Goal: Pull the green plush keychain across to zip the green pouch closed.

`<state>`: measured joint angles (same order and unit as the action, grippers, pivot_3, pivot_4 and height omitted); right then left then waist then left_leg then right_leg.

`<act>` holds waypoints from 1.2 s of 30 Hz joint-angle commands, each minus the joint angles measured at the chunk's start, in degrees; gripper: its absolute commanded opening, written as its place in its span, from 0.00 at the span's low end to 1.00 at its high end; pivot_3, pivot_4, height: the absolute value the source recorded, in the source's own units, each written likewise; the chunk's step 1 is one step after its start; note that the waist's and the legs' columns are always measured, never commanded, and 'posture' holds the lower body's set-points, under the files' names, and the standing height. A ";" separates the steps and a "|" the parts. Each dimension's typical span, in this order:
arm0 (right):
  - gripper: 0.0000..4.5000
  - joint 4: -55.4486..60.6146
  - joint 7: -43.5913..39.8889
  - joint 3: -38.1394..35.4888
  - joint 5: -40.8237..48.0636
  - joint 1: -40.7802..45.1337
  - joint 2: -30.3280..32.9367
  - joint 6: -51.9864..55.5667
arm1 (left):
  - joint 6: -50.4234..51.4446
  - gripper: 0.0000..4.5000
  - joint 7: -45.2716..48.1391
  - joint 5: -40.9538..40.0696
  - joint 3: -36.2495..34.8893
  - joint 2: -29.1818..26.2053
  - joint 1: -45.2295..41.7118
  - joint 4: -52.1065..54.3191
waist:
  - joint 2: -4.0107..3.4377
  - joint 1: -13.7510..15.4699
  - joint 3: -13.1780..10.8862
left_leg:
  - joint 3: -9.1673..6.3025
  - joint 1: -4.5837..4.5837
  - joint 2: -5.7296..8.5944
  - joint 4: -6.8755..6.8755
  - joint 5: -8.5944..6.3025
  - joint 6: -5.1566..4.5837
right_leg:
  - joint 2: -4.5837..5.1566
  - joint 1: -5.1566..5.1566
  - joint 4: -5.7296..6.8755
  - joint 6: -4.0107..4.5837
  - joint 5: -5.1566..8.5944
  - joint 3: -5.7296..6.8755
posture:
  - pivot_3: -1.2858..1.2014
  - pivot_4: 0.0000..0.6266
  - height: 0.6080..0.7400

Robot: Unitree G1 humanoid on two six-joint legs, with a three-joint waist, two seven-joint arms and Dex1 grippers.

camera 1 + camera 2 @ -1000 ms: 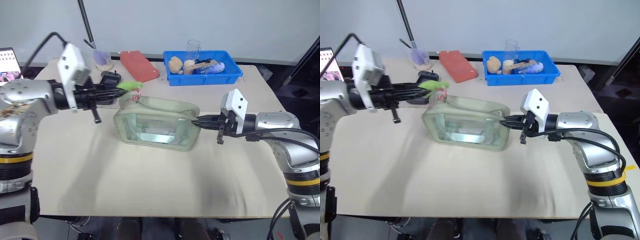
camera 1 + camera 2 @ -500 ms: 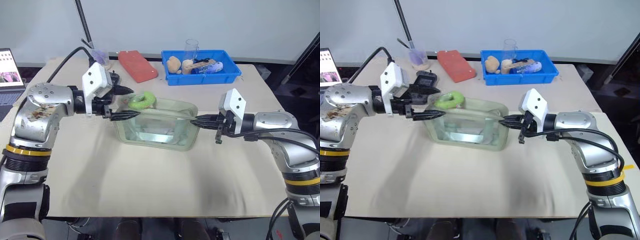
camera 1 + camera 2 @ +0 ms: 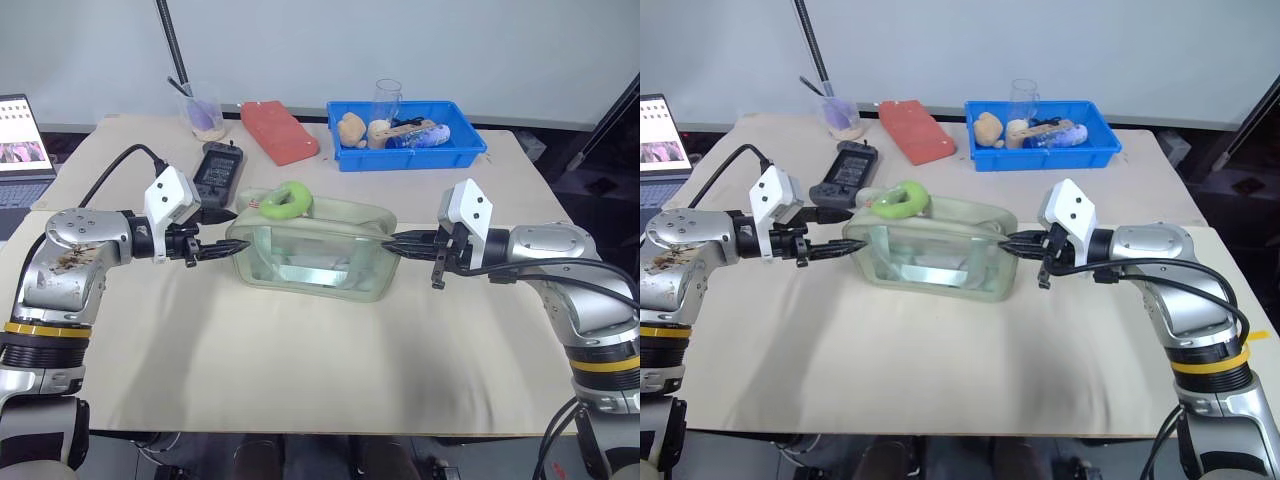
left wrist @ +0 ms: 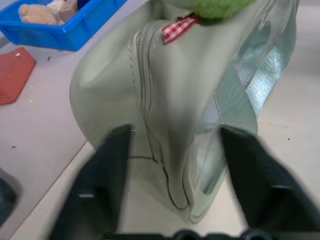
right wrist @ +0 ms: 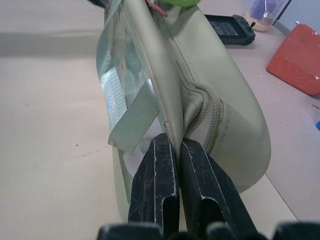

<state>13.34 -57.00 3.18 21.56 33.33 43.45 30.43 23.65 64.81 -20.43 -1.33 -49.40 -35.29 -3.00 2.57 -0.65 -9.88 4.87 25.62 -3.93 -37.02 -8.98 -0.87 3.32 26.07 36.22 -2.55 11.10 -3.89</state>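
No legible text, label, brand, number or sign found on any item. The laptop screen at the surface's far left corner shows picture content only, too small to read. The red-and-white checked tag on the green pouch carries a pattern, no lettering. The dark handheld device shows no readable marking.

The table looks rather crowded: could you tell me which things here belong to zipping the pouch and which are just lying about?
Belong to the job:
green pouch
green plush keychain
right gripper, clamped on the pouch's end
left gripper, at the other end

Lying about:
blue tray of small items
red case
black remote
cup
laptop
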 commanded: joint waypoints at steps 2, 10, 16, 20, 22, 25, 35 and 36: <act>0.00 1.14 -0.07 -1.62 0.37 1.08 0.83 -0.28 | -0.41 0.09 0.40 -1.04 -2.09 -0.62 -0.28 1.92 | 0.00 -0.03 0.00 | 0.00 0.00 0.00 0.00 0.00 0.00 | 0.00 0.00 0.00 -0.01 0.00 0.00 | 0.52 0.24 1.00; 0.48 -0.72 -3.08 -2.28 0.97 6.49 4.60 1.61 | 0.82 0.00 0.68 -1.08 -1.63 -0.65 1.32 3.44 | 0.00 -0.06 0.00 | 0.02 0.00 0.00 0.00 0.00 0.00 | 0.02 0.01 -0.01 0.04 0.02 0.00 | 0.52 0.24 1.00; 0.93 -2.45 -1.72 0.61 0.99 16.09 -0.47 0.36 | 1.47 0.00 0.37 -0.93 -1.90 -0.64 1.35 4.20 | 0.00 -0.09 0.00 | 0.01 -0.02 -0.02 0.02 0.00 0.00 | 0.00 0.03 0.00 0.17 0.10 0.00 | 0.52 0.24 1.00; 0.99 -1.23 2.24 5.58 -1.27 19.18 -9.18 -0.04 | 2.61 0.00 0.14 -1.35 -2.18 -0.58 2.22 6.07 | -0.01 -0.34 0.00 | 0.01 -0.01 -0.04 0.04 0.00 0.00 | -0.03 0.07 0.07 -0.02 -0.02 0.00 | 0.52 0.24 1.00; 0.99 -1.13 3.56 8.32 -2.57 20.52 -12.91 0.06 | 3.19 0.00 0.03 -1.47 -2.27 -0.55 2.31 6.71 | -0.01 -0.30 0.00 | 0.01 0.01 -0.03 0.05 0.00 0.00 | -0.03 0.08 0.09 -0.02 -0.02 0.00 | 0.52 0.24 1.00; 0.99 -1.26 3.91 11.21 -3.63 22.27 -16.54 0.37 | 3.19 0.00 -0.13 -1.10 -1.87 -0.59 2.10 7.02 | -0.01 -0.06 0.00 | 0.01 0.09 -0.02 0.04 0.00 0.00 | -0.03 0.12 0.09 -0.02 -0.02 0.00 | 0.52 0.24 1.00; 0.67 -7.48 3.78 15.23 -9.24 24.50 -20.42 -2.45 | 4.04 0.00 -0.23 -1.16 -1.84 -0.77 2.71 8.64 | -0.01 -0.08 0.00 | 0.01 0.13 -0.03 0.01 0.00 0.01 | -0.02 0.15 0.09 -0.01 -0.04 0.02 | 0.52 0.24 1.00; 0.59 -8.11 3.77 15.50 -9.90 24.56 -20.52 -2.79 | 4.12 0.00 -0.20 -1.20 -1.83 -0.78 2.67 8.67 | 0.00 -0.08 0.00 | 0.00 0.13 -0.03 0.02 0.00 0.00 | -0.02 0.16 0.09 -0.01 -0.04 0.03 | 0.52 0.24 1.00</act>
<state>4.93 -53.47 19.36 12.34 56.00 23.10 29.59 27.75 64.55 -20.98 -2.36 -49.50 -32.58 3.80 2.57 -0.73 -9.88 4.87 25.76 -3.96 -36.99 -8.98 -0.86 3.30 26.23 36.32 -2.56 11.06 -3.85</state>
